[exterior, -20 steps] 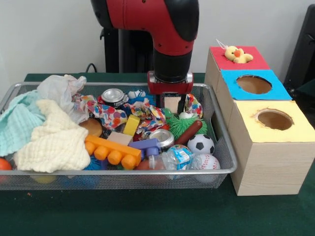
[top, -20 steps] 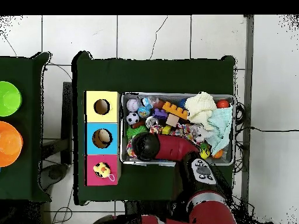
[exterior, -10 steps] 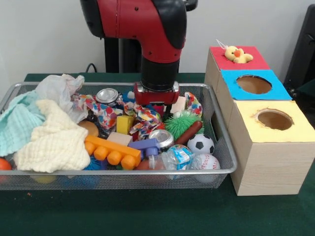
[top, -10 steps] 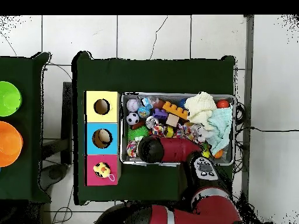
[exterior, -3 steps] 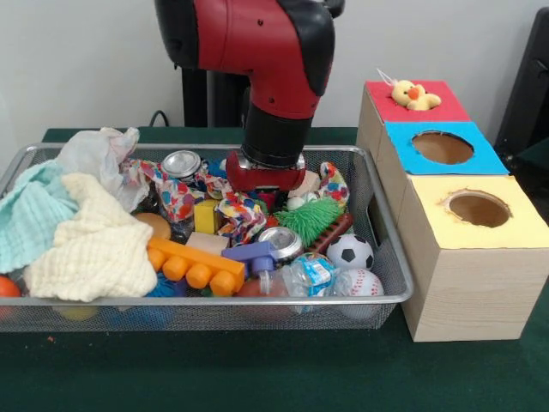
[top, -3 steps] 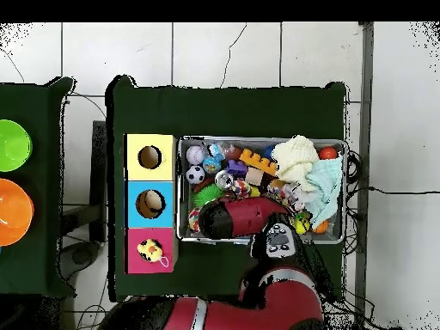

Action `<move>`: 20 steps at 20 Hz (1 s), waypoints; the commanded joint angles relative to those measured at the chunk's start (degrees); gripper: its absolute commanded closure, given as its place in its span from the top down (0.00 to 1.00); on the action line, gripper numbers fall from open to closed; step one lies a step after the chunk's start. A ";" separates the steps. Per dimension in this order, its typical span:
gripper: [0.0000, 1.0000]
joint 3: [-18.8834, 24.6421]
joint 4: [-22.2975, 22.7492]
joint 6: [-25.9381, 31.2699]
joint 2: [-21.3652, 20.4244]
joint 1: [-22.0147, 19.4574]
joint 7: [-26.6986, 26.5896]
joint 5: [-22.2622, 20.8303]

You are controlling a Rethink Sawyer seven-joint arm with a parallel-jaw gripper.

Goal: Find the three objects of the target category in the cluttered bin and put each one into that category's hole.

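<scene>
gripper [exterior, -3 steps: 268, 196] buried in bin [exterior, -3 steps: 382, 257] clutter

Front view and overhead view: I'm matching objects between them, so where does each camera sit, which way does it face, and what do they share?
Front view: slanting down across the table, facing the robot; the red arm drops into the wire bin, its gripper sunk in clutter.
Overhead view: above, looking straight down; the arm reaches in from the bottom edge.
Shared: the bin, the soccer ball, the yellow duck on the red box, turned half round between views.
</scene>
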 commanded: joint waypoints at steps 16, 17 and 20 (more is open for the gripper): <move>1.00 -26.97 -16.47 -14.00 11.79 8.40 12.17 -13.58; 1.00 -27.58 -16.36 -14.92 11.89 8.48 12.19 -12.87; 1.00 -27.89 -15.93 -15.50 11.10 8.19 10.66 -11.52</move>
